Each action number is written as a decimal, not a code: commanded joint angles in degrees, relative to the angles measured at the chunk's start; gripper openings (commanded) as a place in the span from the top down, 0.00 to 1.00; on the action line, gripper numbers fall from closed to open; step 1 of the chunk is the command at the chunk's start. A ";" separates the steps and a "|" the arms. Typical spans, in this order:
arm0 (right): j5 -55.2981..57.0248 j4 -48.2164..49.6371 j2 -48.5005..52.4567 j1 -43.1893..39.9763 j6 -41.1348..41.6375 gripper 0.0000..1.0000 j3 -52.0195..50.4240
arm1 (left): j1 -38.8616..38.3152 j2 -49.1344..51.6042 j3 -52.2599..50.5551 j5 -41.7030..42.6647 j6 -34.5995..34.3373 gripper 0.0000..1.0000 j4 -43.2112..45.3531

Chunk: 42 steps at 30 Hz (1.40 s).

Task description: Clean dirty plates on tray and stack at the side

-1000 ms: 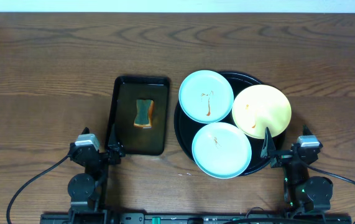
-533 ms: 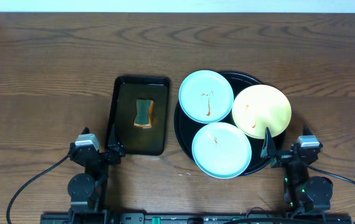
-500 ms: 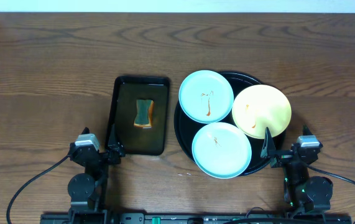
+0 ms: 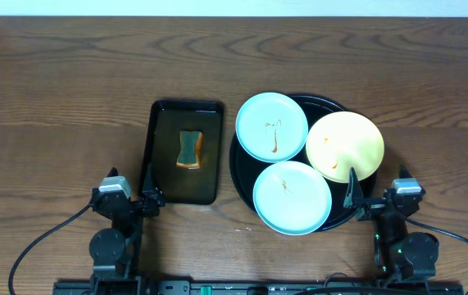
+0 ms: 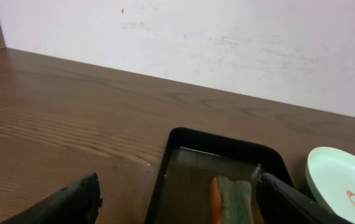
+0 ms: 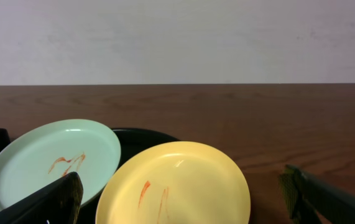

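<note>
Left gripper (image 5: 177, 204) and right gripper (image 6: 183, 200) both wide open, holding nothing; three smeared plates (image 4: 292, 197) sit side by side on tray (image 4: 321, 100), none stacked.

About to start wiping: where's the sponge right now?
Overhead, the sponge lies in the rectangular black tray, left of the round tray holding the plates, ahead of the left tool.

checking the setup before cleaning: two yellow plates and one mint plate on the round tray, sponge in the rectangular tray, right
Colours swapped: the overhead view shows a far mint plate, a near mint plate and one yellow plate on the round tray. Rest is right.
</note>
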 commanded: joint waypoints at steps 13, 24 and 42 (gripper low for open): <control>0.52 -0.17 -0.02 0.44 -0.70 0.01 -0.07 | 0.20 -0.33 -0.50 -0.76 0.72 0.19 -2.58; -0.94 -7.06 1.16 0.44 1.16 0.01 4.90 | 0.17 9.03 7.32 -0.74 -1.46 0.19 -7.80; -9.97 -36.46 42.29 0.44 4.76 0.01 34.29 | 0.11 54.38 49.68 9.07 -2.58 0.19 -32.44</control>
